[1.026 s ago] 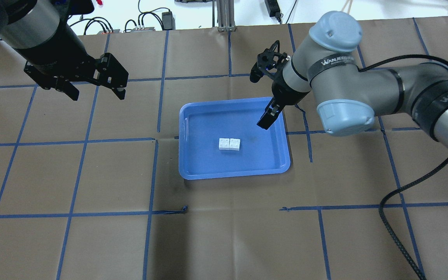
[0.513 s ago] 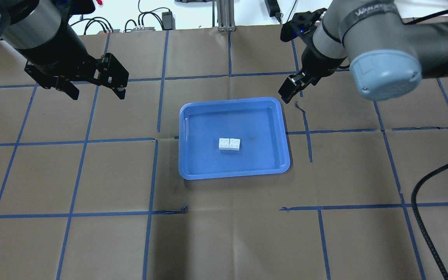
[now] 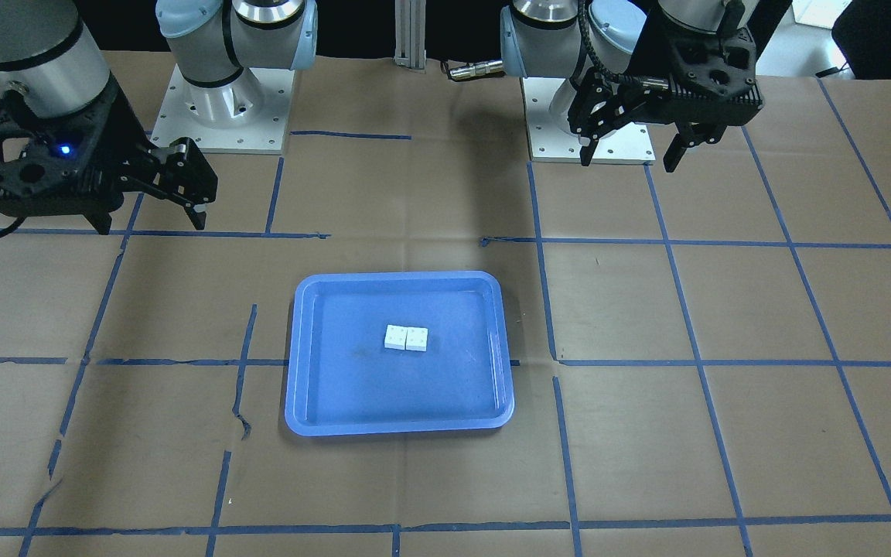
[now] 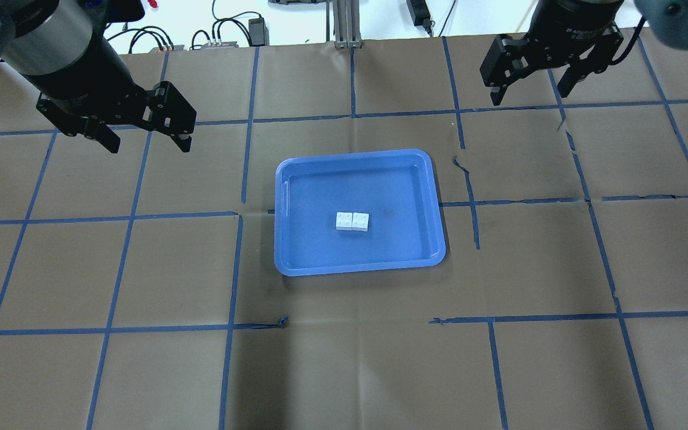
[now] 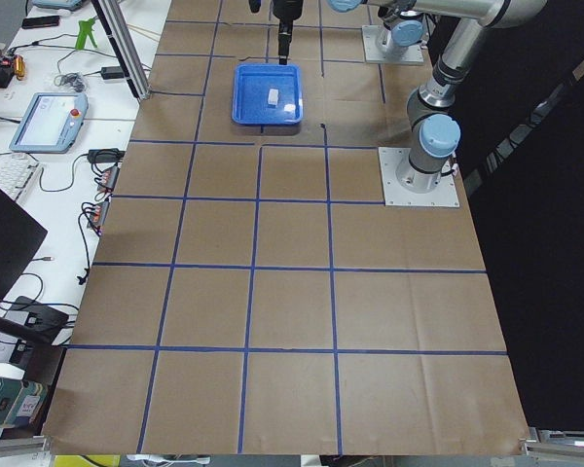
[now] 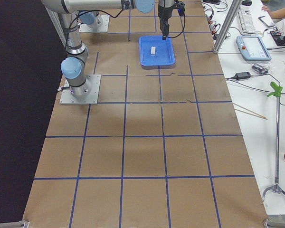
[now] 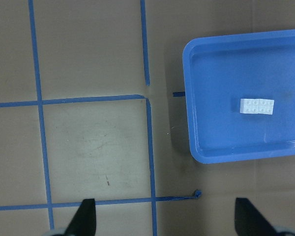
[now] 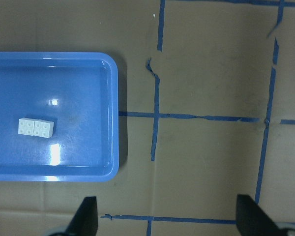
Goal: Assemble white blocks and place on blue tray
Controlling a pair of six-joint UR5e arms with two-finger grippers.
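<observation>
Right gripper (image 4: 529,94) hangs open and empty, jaws spread wide. Left gripper (image 4: 150,146) is the same: open, nothing between its fingers (image 7: 86,216).

White blocks (image 4: 352,221) lie near the middle of the blue tray (image 4: 320,254), studs up, side by side and touching along one edge, so they read as one long piece. Both wrist views show the pair flat on the tray floor, well apart from the rim. Neither gripper is near them.

Judgement: the task looks done or all but done.

Risks from here:
- Whether the two blocks are locked together or only butted up against each other cannot be told from above. If only butted, any nudge would part them.
- A fresh descent into the tray with jaws this wide could clip a block and skate it across the smooth floor.
- The tray looks light and sits loose on the desk (image 4: 141,269). A brush against its rim would likely slide it, blocks and all.

Arm pose: both arms are raised well clear of the desk, wrists turned so the grippers point straight down. The left one is off the tray's far-left corner in the overhead view, the right one off its far-right corner. Each wrist camera looks down on paper and tape grid (image 4: 135,218), with the tray at the edge of its frame.
</observation>
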